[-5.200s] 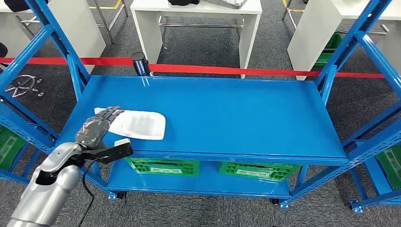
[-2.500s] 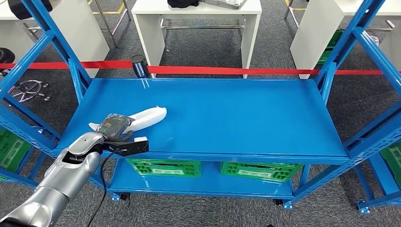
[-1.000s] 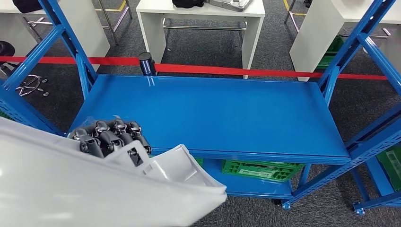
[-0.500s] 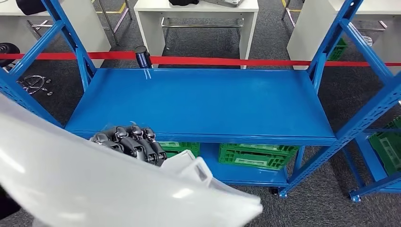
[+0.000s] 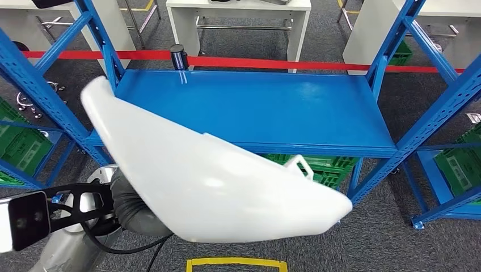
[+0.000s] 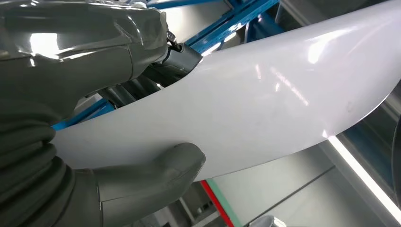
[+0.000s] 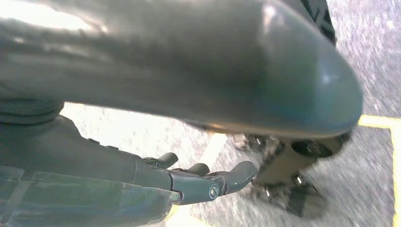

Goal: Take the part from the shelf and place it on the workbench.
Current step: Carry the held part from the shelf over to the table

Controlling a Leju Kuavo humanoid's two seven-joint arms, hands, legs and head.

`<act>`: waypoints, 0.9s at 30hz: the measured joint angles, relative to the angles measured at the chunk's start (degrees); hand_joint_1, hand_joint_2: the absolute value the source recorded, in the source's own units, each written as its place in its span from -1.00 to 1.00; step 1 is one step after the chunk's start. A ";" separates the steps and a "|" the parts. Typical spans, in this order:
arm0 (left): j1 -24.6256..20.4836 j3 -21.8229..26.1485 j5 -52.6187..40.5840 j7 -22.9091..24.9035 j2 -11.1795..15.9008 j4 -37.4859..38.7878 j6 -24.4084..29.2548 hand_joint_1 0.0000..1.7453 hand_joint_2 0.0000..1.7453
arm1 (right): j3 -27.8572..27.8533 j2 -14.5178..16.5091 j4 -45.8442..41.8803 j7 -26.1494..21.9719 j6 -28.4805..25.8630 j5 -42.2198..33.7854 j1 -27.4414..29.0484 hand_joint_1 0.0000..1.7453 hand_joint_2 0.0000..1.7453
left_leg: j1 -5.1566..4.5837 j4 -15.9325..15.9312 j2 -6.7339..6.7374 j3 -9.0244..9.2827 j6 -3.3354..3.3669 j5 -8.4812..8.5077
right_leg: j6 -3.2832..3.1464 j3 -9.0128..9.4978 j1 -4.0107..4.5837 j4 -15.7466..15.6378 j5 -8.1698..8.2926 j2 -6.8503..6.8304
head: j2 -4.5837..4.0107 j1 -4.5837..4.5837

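Left robot hand [image 6: 94, 123] is clamped on the part [image 5: 215, 175]: thick grey thumb pressed on one face of the white shell, darker fingers [image 6: 142, 85] wrapped over the opposite face, edge of the panel pinched between them. In the head view the left arm comes up from the near-left corner, wrist and ribbed cover tucked under the part, black cable looping below it.

Part is a large glossy white curved panel, held in the air close to the camera, running from far-left to near-right, with a small loop tab on its far edge. It is off the shelf [image 5: 255, 107] and touches nothing but the hand.

Right robot hand [image 7: 208, 182] hangs low over grey speckled floor, fingers spread and slightly curled, holding nothing.

Behind the part: blue steel shelf, top deck bare blue. Green crates [image 5: 317, 167] sit on the lower level. Red barrier tape [image 5: 238, 61] runs across behind the shelf, white benches [image 5: 238, 11] beyond it. Yellow floor marking [image 5: 235, 263] at the near edge.
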 joint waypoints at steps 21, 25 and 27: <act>3.20 3.70 0.63 -8.24 -1.10 0.62 -3.82 1.00 1.00 | -3.88 -3.75 -6.08 0.24 5.70 7.37 2.51 -1.00 -1.00 | 1.42 18.13 -0.64 -10.24 -4.04 -3.30 | -0.69 3.83 -0.46 -2.51 -0.13 0.18 | 0.02 -0.60; 3.40 4.29 0.00 -7.12 -1.70 0.11 -3.99 1.00 1.00 | -4.25 -3.48 -6.28 -0.56 5.13 8.45 2.24 -1.00 -1.00 | 0.87 3.73 -0.77 0.58 -2.79 -2.75 | 0.32 2.41 -0.51 -2.77 1.97 0.17 | 0.02 -0.52; 3.45 4.34 -0.35 -6.65 -1.96 -0.09 -4.03 1.00 1.00 | -4.27 -3.34 -6.03 -1.46 4.66 8.96 1.95 -1.00 -1.00 | 0.29 2.10 -0.72 0.85 -1.98 -2.71 | 1.22 2.30 -0.73 -3.29 3.07 0.21 | 0.02 -0.54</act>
